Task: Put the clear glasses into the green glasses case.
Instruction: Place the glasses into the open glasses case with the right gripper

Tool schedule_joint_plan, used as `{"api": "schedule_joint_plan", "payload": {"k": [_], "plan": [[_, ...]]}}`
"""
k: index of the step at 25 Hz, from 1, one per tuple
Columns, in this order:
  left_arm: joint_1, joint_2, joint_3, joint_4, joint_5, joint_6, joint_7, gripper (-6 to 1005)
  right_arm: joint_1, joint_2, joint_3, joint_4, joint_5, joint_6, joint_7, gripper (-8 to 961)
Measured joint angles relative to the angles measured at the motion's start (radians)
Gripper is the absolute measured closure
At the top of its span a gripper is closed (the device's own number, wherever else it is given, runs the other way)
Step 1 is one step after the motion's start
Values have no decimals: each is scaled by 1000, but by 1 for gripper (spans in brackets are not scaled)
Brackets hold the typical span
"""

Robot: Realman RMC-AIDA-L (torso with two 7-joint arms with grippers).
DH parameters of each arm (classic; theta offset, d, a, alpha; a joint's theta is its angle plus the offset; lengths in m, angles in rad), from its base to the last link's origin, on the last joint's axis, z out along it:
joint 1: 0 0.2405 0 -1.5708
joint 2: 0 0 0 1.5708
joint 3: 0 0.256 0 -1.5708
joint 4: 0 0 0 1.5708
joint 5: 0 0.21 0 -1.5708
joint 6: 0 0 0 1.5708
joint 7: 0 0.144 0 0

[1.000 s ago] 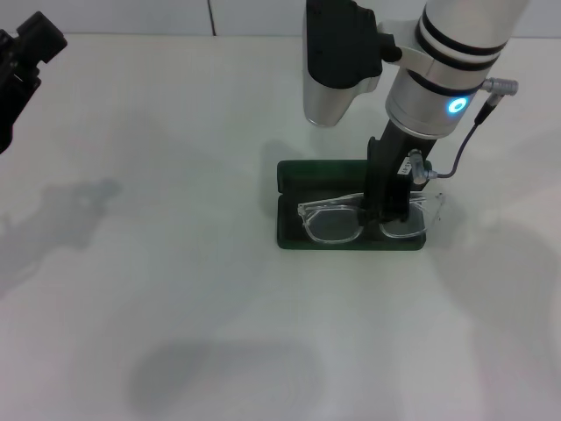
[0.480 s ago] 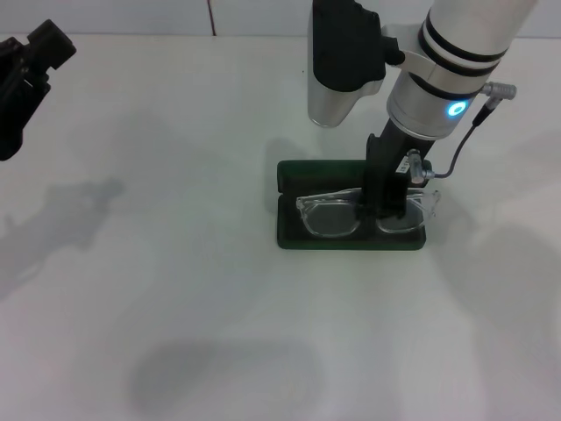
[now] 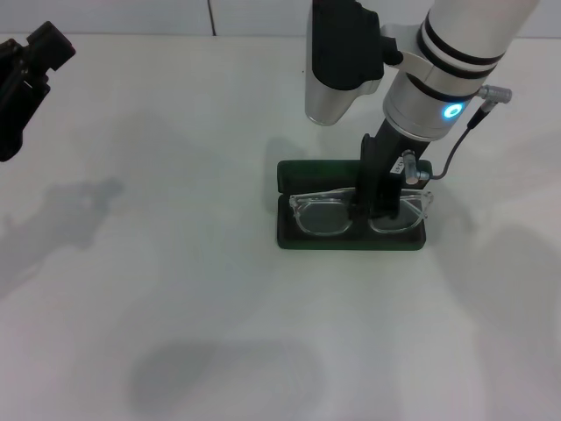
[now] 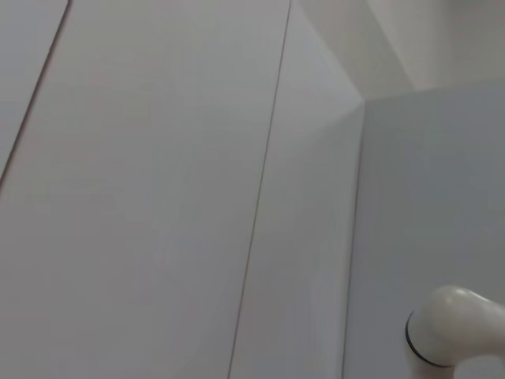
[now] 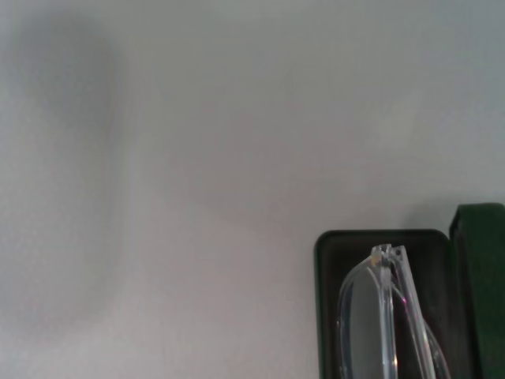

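Observation:
The green glasses case lies open on the white table, its lid standing up along the far side. In the right wrist view the case shows one end of its dark tray. The clear glasses hang level just over the tray, lenses facing me, and one end of the clear glasses also shows in the right wrist view. My right gripper reaches straight down and is shut on the glasses at the bridge. My left gripper stays raised at the far left, away from the case.
The white table stretches around the case. The right arm's camera housing hangs above the case's far side. A cable loops off the right wrist. The left wrist view shows only wall panels and a white arm joint.
My right gripper has shifted a little to the left and down with the clear glasses, which now hang squarer over the case's tray. The left arm has barely moved.

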Motion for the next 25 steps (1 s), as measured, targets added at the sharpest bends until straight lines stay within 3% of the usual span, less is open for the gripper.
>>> {"api": "schedule_joint_plan", "payload": {"k": [25], "plan": [[-3,-4,0,0,11,-7,2,947,7,0,-4,25,15,-7,-2,877]]}}
